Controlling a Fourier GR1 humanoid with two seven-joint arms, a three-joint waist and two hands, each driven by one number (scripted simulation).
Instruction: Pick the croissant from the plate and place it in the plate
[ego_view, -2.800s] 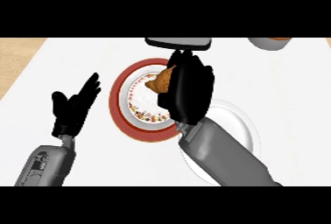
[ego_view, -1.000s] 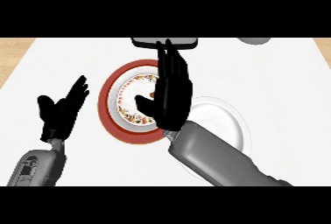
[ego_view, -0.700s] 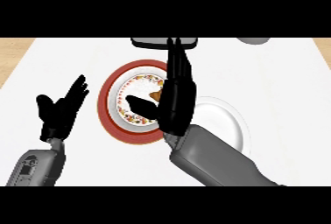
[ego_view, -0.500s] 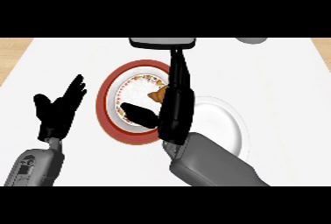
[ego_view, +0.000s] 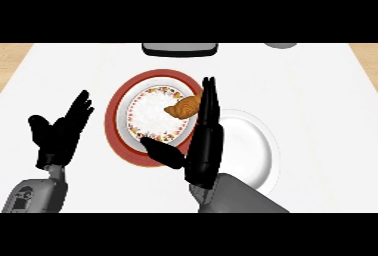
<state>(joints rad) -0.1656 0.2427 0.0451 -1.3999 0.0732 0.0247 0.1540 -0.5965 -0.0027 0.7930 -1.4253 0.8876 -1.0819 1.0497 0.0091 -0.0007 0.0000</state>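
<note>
A brown croissant (ego_view: 184, 106) lies at the right side of a red-rimmed patterned plate (ego_view: 122, 107). My right hand (ego_view: 203, 145) stands on edge just right of it, fingers straight and pointing away, thumb spread left over the plate's near rim; the fingers touch or nearly touch the croissant. A plain white plate (ego_view: 251, 145) sits to the right, partly hidden by that hand and forearm. My left hand (ego_view: 63, 130) rests open at the left, fingers up, off the plates.
A dark grey object (ego_view: 179, 48) sits at the counter's far edge, behind the patterned plate. A grey item (ego_view: 280, 45) shows at the far right edge. The wooden edge shows at the far corners.
My right hand turned from covering the plate to standing edge-on and drew back toward the near side, uncovering the croissant. The left hand has barely moved.
</note>
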